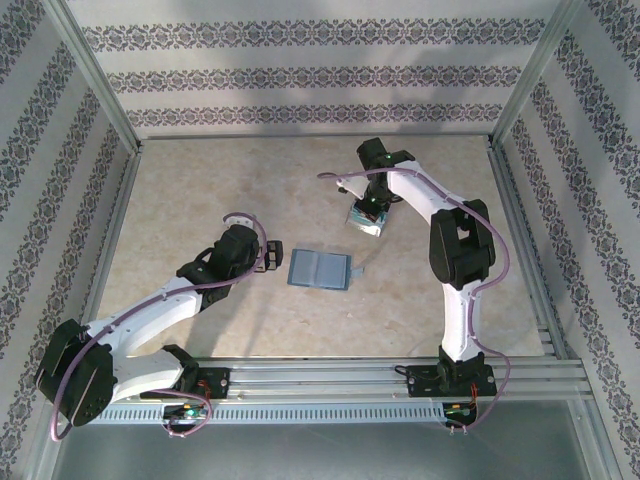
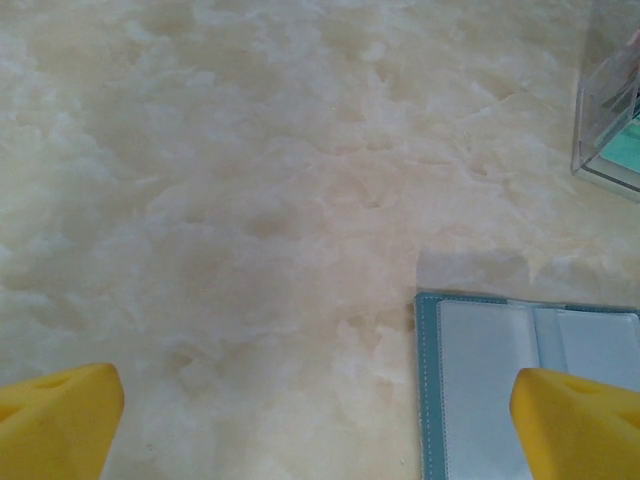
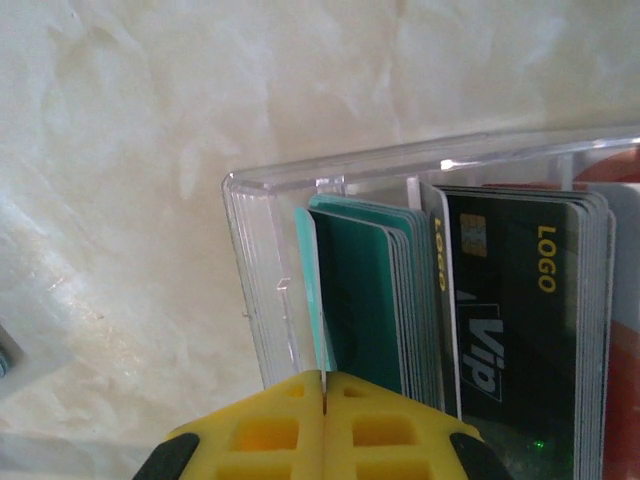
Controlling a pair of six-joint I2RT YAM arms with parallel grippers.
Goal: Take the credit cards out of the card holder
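**Now open and flat, the card holder lies by the left jaws; the cards stand in a clear box**

Seen from above, one card holder point(image 1: 320, 270) lies spread open on the marbled table point(image 1: 200, 200), a little toward 6 o'clock of the table's middle. Its blue-grey inside faces up, with two panels side by side inside a teal border. Its long axis runs from 9 to 3 o'clock, with the 3 o'clock end tipped slightly toward 6.

The left gripper point(image 1: 272, 256) sits just at 9 o'clock of the holder and points toward it. Its jaws are spread wide and grip nothing. From the left wrist, one yellow fingertip point(image 2: 55, 420) sits at 7 o'clock of the frame. The other sits at 5 o'clock, over the holder's near panel; whether it touches the panel I cannot tell.

One clear box point(image 3: 260, 280) stands near the holder at about 1 o'clock, with the right gripper point(image 3: 325, 400) above it. The credit cards point(image 3: 500, 330) stand on edge in the box, packed face to face. There is a teal group point(image 3: 365, 300), a dark group printed "LOGO" and "Vip", and a strip of red point(image 3: 625, 300) at the 3 o'clock edge. The cards in each group are too tightly stacked to count.

The right jaws are pressed together. One pale teal card point(image 3: 308, 290) leans apart from the stack, and its thin edge runs straight into the seam between the yellow pads, so it appears pinched there.
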